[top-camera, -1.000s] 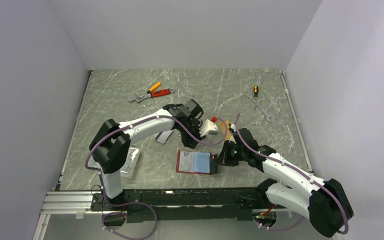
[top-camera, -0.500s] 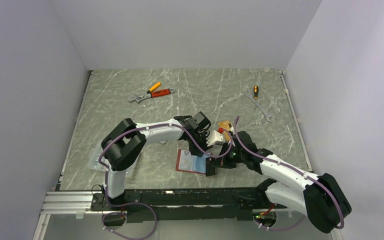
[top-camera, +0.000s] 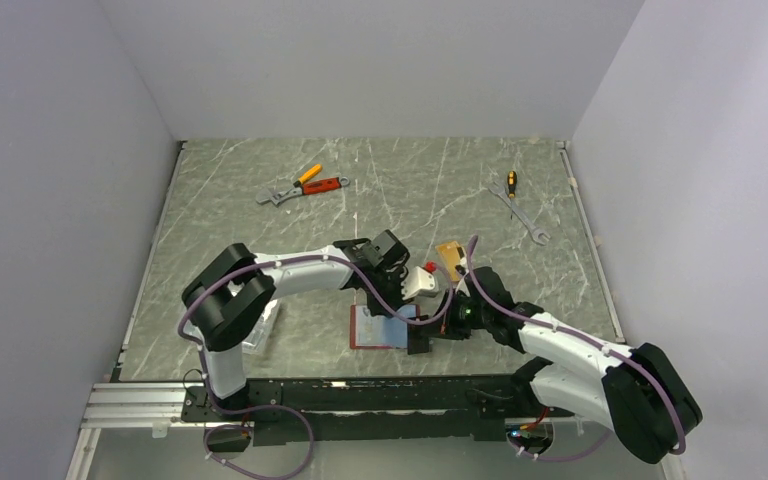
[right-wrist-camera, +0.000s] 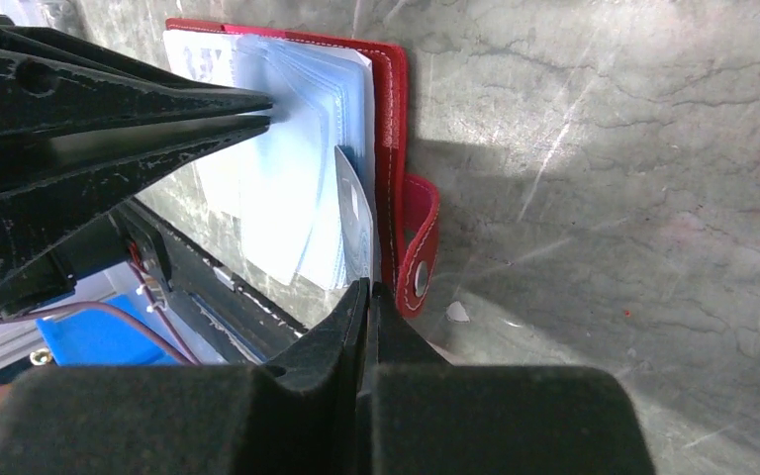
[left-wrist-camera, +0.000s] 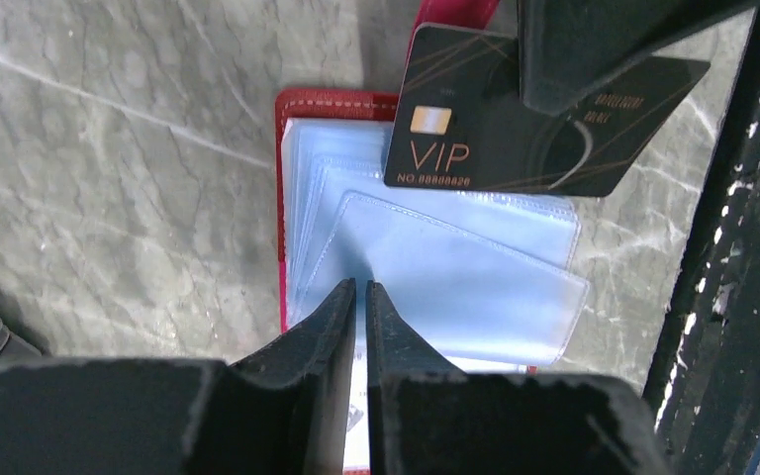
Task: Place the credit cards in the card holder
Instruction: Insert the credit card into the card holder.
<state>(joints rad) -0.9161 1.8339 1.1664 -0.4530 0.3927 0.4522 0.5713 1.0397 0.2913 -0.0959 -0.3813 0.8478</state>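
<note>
The red card holder (top-camera: 365,329) lies open near the table's front edge, its bluish clear sleeves fanned out (left-wrist-camera: 455,267). My left gripper (left-wrist-camera: 360,287) is shut, tips resting on the sleeves; it also shows in the top view (top-camera: 401,311). My right gripper (right-wrist-camera: 369,287) is shut on a black card marked VIP (left-wrist-camera: 475,129), holding it over the holder's right edge beside the snap tab (right-wrist-camera: 421,247); the top view shows this gripper too (top-camera: 419,336). An orange-gold card (top-camera: 450,254) lies behind the right arm.
A clear plastic box (top-camera: 261,326) sits under the left arm's elbow. Pliers and a wrench (top-camera: 305,185) lie at the back left, a spanner (top-camera: 523,216) and a screwdriver (top-camera: 511,182) at the back right. The black front rail (left-wrist-camera: 742,247) runs close beside the holder.
My left gripper has swung toward the front and come down onto the holder's sleeves. My right gripper has come down a little with the black card at the holder's right edge.
</note>
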